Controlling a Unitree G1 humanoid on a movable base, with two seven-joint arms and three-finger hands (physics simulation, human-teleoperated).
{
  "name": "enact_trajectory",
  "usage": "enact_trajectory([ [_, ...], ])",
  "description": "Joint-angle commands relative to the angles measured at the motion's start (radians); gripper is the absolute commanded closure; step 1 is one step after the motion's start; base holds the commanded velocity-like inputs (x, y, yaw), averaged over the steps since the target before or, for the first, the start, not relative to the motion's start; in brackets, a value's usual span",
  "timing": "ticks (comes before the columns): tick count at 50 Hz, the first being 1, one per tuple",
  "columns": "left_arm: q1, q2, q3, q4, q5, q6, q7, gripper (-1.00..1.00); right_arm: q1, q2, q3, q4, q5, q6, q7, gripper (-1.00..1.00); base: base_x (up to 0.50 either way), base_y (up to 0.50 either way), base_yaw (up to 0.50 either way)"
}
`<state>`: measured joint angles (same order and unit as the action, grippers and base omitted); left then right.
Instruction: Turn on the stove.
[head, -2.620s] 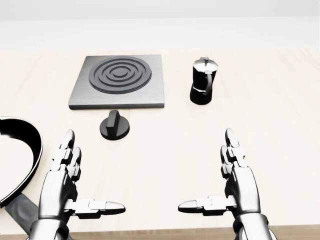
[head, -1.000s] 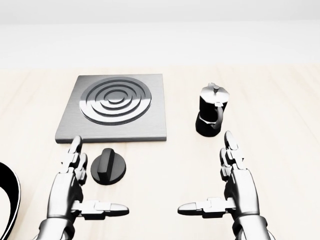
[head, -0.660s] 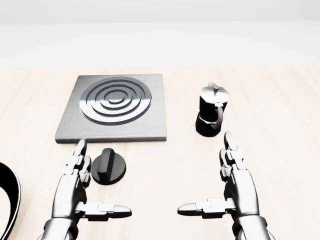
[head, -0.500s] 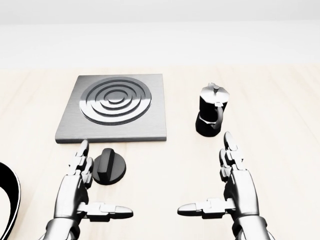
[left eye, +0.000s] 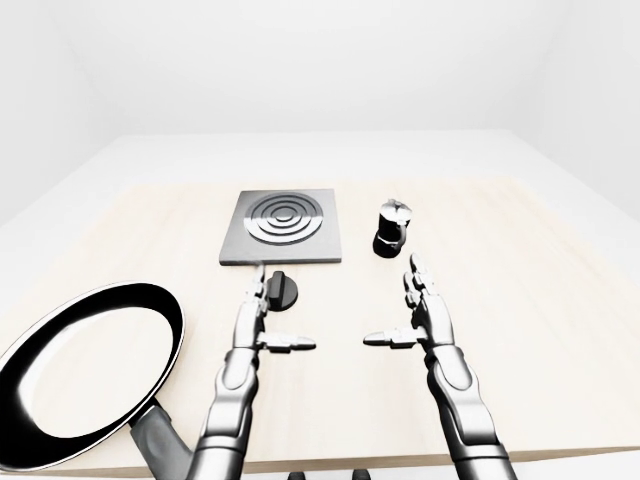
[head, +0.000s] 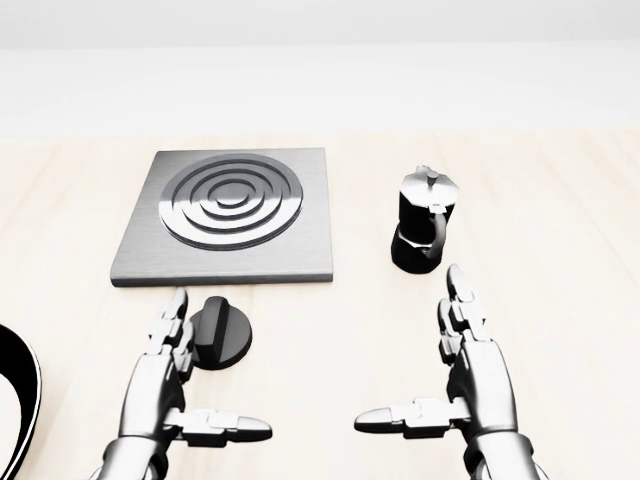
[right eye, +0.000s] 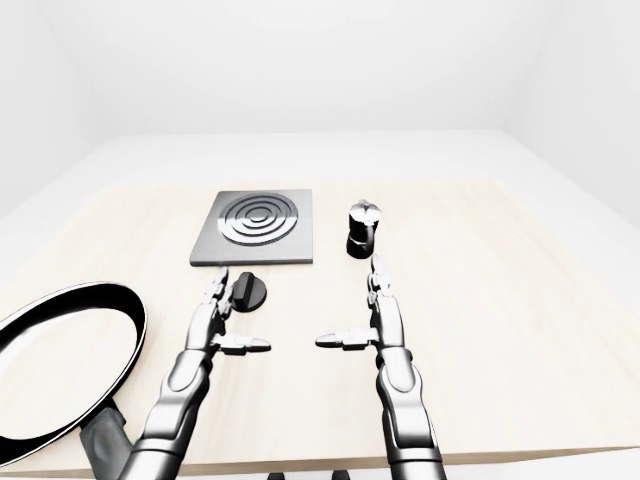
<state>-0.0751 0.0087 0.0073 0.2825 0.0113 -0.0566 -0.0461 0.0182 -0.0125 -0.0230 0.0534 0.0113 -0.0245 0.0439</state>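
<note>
stove (head: 230, 218), knob (head: 224, 335) beside splayed left hand (head: 160, 385)

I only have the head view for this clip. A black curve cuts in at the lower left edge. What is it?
Observer: A frying pan; the left-eye view shows its whole round rim, white inside, lying on the table at lower left.
Operator: Does its handle show anywhere?
Observer: Yes, a dark handle runs off the bottom edge of the left-eye view, beside the left arm.
Operator: How far does the table run beyond the stove?
Observer: In the eye views the wooden top ends just above the stove; white floor and walls follow.
</note>
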Motion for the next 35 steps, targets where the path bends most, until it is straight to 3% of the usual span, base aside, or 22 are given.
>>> enact_trajectory([
  [1,-0.015,-0.001,-0.002,0.056,0.003,-0.027,-0.001,-1.0,-0.004,0.0,0.0,0.009,0.0,-0.004,0.0,-1.0,0.0,0.0,0.0],
  [19,-0.016,-0.016,-0.027,0.081,0.022,-0.031,-0.007,-1.0,-0.007,-0.001,-0.002,0.02,0.002,-0.009,0.002,-1.0,0.0,0.0,0.0],
  [27,0.037,-0.037,-0.083,-0.049,0.059,0.027,-0.019,-1.0,-0.004,-0.001,-0.001,0.008,0.001,0.001,0.002,-1.0,0.0,0.0,0.0],
  [28,0.041,-0.039,-0.087,-0.061,0.062,0.032,-0.02,-1.0,-0.006,-0.001,-0.002,0.031,0.001,-0.019,0.002,-1.0,0.0,0.0,0.0],
  [29,0.045,-0.041,-0.093,-0.068,0.065,0.036,-0.021,-1.0,-0.016,0.0,-0.005,0.113,-0.001,-0.063,0.003,-1.0,0.0,0.0,0.0],
  [30,0.049,-0.042,-0.099,-0.073,0.068,0.037,-0.023,-1.0,-0.019,0.0,-0.006,0.138,0.0,-0.063,0.003,-1.0,0.0,0.0,0.0],
  [31,0.059,-0.047,-0.115,-0.091,0.078,0.047,-0.027,-1.0,-0.008,-0.002,-0.001,0.032,0.002,-0.018,0.0,-1.0,0.0,0.0,0.0],
  [35,0.082,-0.055,-0.148,-0.133,0.093,0.067,-0.037,-1.0,-0.007,-0.001,-0.001,0.02,0.002,-0.004,0.001,-1.0,0.0,0.0,0.0],
])
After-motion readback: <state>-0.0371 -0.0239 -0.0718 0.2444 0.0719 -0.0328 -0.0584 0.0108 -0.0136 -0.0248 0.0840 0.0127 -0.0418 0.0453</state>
